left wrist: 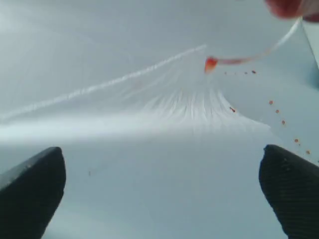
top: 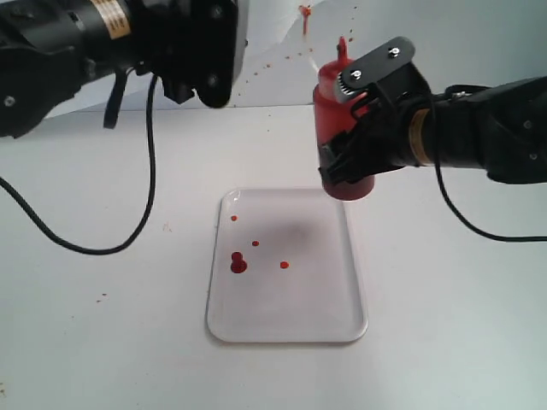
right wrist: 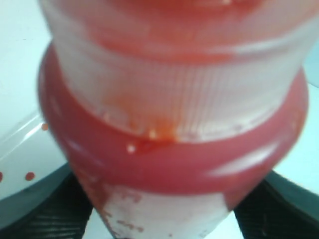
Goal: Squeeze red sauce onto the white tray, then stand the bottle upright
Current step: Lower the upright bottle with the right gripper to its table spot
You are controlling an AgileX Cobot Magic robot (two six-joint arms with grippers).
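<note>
Your right fingers (right wrist: 67, 214) clamp the bottle (top: 327, 111), nozzle up, held off the table (top: 102, 342) above the far right corner of the white tray (top: 295, 335). Left fingers (left wrist: 35, 184) spread wide, empty. Red sauce (top: 238, 265) sits in drops on the tray's left half. Risk: lower here and the base likely catches the rim and tips. Too hard a squeeze may spurt more sauce.

The tray (top: 291, 303) lies central on the bench (top: 453, 333), the sauce (top: 238, 265) on its left half (drops behind and right of a blob). The bottle (top: 329, 111) hangs upright over the tray's far right corner, between the right gripper's (top: 346, 166) jaws.
</note>
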